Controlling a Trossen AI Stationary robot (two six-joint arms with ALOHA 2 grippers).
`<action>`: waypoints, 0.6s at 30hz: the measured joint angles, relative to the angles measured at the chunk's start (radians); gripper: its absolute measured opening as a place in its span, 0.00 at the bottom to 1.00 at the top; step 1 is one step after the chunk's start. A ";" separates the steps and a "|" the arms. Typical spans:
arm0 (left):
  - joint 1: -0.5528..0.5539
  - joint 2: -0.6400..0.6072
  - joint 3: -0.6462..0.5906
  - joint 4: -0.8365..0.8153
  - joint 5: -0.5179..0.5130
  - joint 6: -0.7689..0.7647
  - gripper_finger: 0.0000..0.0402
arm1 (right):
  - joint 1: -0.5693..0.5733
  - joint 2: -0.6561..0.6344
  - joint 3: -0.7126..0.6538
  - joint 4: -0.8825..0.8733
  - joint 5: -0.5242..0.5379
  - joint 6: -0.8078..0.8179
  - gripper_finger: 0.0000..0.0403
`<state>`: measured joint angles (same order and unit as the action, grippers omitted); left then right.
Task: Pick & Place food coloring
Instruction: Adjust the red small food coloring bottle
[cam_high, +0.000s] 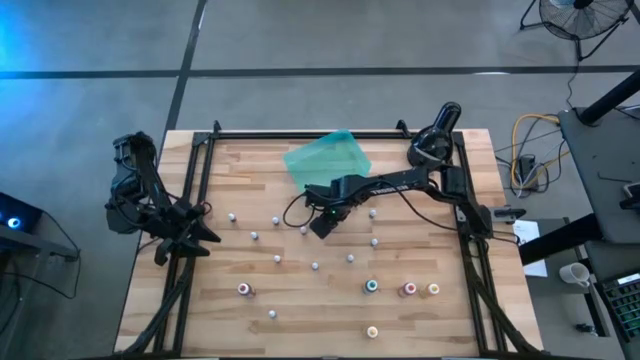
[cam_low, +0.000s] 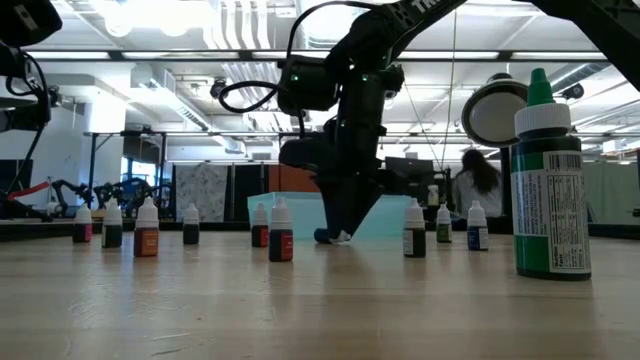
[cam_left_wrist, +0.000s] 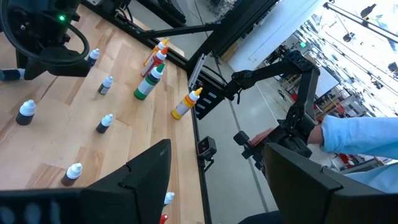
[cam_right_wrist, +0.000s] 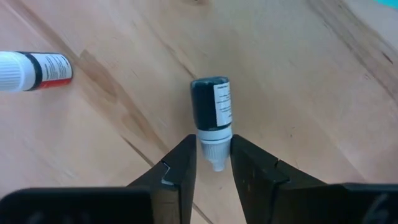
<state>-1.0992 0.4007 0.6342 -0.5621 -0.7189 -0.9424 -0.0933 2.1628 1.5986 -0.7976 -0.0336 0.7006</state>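
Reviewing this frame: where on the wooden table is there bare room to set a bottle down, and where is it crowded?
Bare patches: the wooden table's near left corner, below the pink-capped small bottle, and the far left strip beside the translucent teal rectangular tray. Crowded: the middle band of tiny white-capped bottles, where the right gripper clamps a dark bottle, and the near right row around the teal-capped bottle.

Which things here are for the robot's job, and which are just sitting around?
For the job:
- small dark bottle, gripped at its white cap by the right tool
- other little food coloring bottles standing about the table

Just sitting around:
- teal tray
- black round lamp
- left tool, open at the table's edge
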 joint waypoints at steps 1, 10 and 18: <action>0.000 0.000 0.000 0.000 0.000 0.000 0.56 | 0.000 0.000 0.000 -0.003 0.000 -0.001 0.21; 0.000 0.000 0.000 0.000 0.000 0.000 0.56 | 0.000 -0.001 -0.015 -0.006 -0.023 -0.005 0.10; 0.000 0.000 0.000 0.000 0.000 0.000 0.56 | -0.014 0.000 0.001 -0.101 -0.197 0.064 0.09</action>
<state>-1.0993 0.4007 0.6342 -0.5621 -0.7192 -0.9425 -0.1068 2.1627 1.6001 -0.8983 -0.2307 0.7644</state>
